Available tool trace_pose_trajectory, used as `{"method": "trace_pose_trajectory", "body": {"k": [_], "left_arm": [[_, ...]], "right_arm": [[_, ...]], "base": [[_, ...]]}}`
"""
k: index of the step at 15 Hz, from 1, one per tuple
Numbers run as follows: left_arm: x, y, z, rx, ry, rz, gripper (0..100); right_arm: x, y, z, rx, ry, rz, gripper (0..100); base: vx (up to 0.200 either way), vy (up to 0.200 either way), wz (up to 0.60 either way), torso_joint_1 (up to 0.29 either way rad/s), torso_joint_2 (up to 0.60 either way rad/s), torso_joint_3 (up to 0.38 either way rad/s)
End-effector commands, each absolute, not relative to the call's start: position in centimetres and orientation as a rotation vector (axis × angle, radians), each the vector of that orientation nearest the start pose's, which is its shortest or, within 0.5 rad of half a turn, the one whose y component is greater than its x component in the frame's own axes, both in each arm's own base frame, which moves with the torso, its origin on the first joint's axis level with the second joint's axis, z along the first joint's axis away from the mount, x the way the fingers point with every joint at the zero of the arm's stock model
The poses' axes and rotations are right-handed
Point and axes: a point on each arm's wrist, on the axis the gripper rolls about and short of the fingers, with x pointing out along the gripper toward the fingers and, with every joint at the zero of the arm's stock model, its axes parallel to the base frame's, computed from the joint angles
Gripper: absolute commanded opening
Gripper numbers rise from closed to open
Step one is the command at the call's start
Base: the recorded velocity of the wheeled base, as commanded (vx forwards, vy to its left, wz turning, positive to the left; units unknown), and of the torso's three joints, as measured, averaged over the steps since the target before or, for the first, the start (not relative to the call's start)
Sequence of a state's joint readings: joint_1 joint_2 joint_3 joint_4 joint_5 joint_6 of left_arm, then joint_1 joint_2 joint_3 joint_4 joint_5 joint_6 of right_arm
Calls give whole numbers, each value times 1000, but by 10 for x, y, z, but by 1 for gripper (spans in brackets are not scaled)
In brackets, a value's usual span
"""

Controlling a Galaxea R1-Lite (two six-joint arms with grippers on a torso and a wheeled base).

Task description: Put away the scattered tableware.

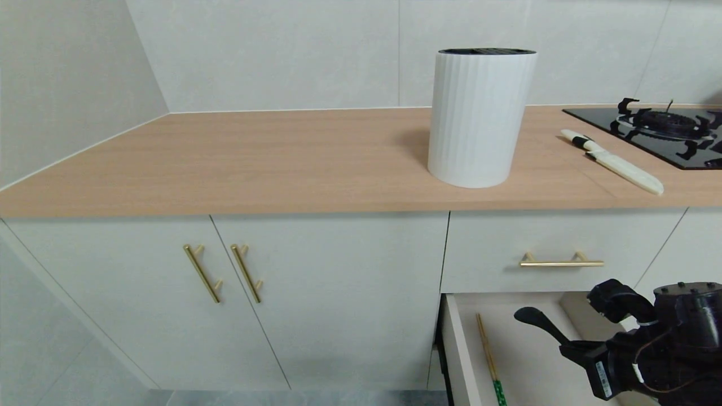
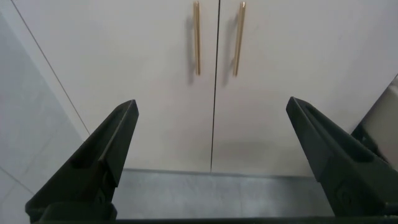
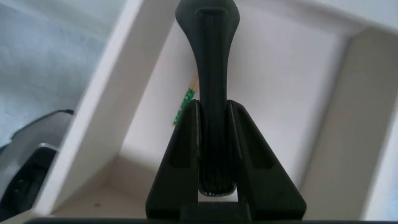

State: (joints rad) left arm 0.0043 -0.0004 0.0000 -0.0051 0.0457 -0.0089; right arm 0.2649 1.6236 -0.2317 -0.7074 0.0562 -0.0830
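Knife [image 1: 612, 163] and black spoon are not yet stowed.

Right tool [image 1: 528, 317]: fingers closed on a black spoon, hanging over the open drawer [image 1: 458, 338]. Chopsticks [image 1: 488, 356] lie flat inside the drawer, along the wall nearest the cabinet doors [image 1: 316, 293], apart from the tool. Judged stowed.

Above the drawer: a shut drawer front with a brass handle [image 1: 561, 262], then the surface [image 1: 254, 163]. The knife lies on it, above the drawer and toward the front, slantwise, just beside the hob [image 1: 660, 127]. White ribbed holder [image 1: 479, 118] stands upright above the drawer's door-side wall, near the knife, not touching.

Left tool [image 2: 210, 109]: spread wide, empty, low before the doors, well apart from the drawer.

Likely step: lay the spoon in the drawer, then fetch the knife. To do it well:
- Lift straight out of the drawer once the spoon is down, clearing the brass handle and the surface's lip.
- Spread the fingers before descending.
- Turn the wrist so the fingers cross the knife's length.
- The knife lies flat and thin, so the tips must come right down to the surface.
- Which end is the grip I cannot tell for sure.
- Mind the hob edge.
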Motion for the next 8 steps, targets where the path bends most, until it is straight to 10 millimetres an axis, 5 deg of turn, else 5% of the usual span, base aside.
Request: {"method": "trace_pose_trajectory", "body": {"k": [1, 5, 8], "left_arm": [[-23, 1, 76, -9, -6, 51, 100], [-23, 1, 76, -9, -6, 51, 100], [-23, 1, 76, -9, -6, 51, 100]], "right_arm": [[194, 54, 73, -152, 686, 338, 0], [195, 54, 71, -153, 695, 338, 0], [196, 55, 71, -153, 698, 338, 0]], "base": [[0, 0, 0, -149, 452, 315], [0, 0, 0, -115, 452, 327], [0, 0, 0, -40, 188, 142]]}}
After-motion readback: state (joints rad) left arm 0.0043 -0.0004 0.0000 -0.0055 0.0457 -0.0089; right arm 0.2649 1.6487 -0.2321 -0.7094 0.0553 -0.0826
